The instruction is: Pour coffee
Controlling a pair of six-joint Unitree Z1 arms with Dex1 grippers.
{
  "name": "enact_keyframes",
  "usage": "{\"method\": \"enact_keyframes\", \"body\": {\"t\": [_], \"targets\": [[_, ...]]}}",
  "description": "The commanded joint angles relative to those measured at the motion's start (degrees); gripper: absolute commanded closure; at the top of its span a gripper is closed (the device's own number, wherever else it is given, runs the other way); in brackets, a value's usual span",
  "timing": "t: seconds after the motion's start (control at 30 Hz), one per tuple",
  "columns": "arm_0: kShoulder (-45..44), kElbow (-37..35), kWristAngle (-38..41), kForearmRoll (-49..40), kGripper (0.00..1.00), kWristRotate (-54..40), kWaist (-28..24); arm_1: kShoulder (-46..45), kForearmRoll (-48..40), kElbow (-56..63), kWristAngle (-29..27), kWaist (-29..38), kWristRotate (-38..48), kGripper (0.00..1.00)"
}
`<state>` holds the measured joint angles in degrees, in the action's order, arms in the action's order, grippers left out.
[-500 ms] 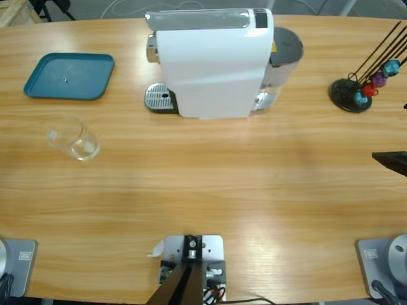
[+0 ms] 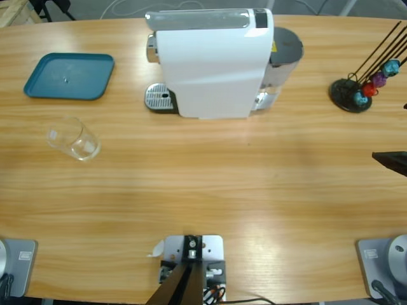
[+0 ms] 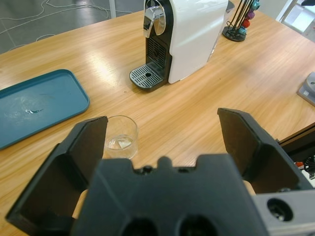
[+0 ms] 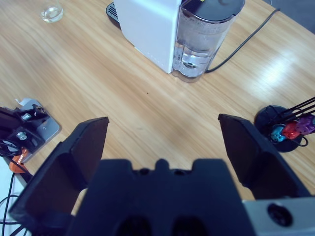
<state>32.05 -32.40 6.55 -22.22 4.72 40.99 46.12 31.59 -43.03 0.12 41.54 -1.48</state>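
A clear glass (image 2: 73,138) (image 3: 120,141) stands upright on the wooden table, left of the white coffee machine (image 2: 213,63) (image 3: 189,34). I cannot tell whether the pale sheen at the bottom of the glass is coffee. My left gripper (image 3: 162,123) hovers open and empty above the table, with the glass just beyond its left jaw. My right gripper (image 4: 162,120) is also open and empty, high over the table and facing the machine's water tank (image 4: 204,37). The glass (image 4: 51,12) shows far off in that view. A black tip of an arm (image 2: 391,160) pokes in at the high view's right edge.
A teal tray (image 2: 68,76) (image 3: 34,103) lies at the back left. The machine's metal drip grate (image 2: 159,98) (image 3: 146,76) faces left towards the glass. A black capsule stand (image 2: 353,94) (image 4: 285,129) with coloured capsules is at the right. A black cable (image 4: 246,39) runs behind the tank.
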Motion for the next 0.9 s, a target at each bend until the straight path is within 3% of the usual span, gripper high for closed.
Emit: {"method": "enact_keyframes", "body": {"t": [0.03, 0.27, 0.43, 0.7, 0.8, 0.9], "targets": [[-3.6, 1.9, 0.5, -0.6, 0.032, -0.4, 0.6, -0.4, -0.1, 1.6, 0.0, 0.7, 0.2, 0.000], [0.2, -0.9, -1.0, -0.7, 0.032, -0.3, 0.6, -1.2, 1.2, 0.9, 0.1, 0.7, 1.6, 0.000], [15.6, -12.2, -2.1, -4.5, 0.032, 3.5, -2.8, 0.6, 4.6, -1.3, 0.4, 0.7, 5.6, 0.000], [43.2, -34.0, 12.7, -6.6, 0.078, 19.1, -8.7, 0.9, 3.9, -0.8, 0.7, 0.7, 9.3, 0.000], [50.4, -39.8, 16.4, -6.2, 0.055, 29.0, -10.1, 1.7, 3.7, -0.7, 0.8, 0.7, 10.2, 0.000], [57.3, -44.0, 20.7, -5.8, 0.055, 33.2, -10.1, 1.7, 3.8, -0.7, -0.2, 0.7, 11.2, 0.000]]}}
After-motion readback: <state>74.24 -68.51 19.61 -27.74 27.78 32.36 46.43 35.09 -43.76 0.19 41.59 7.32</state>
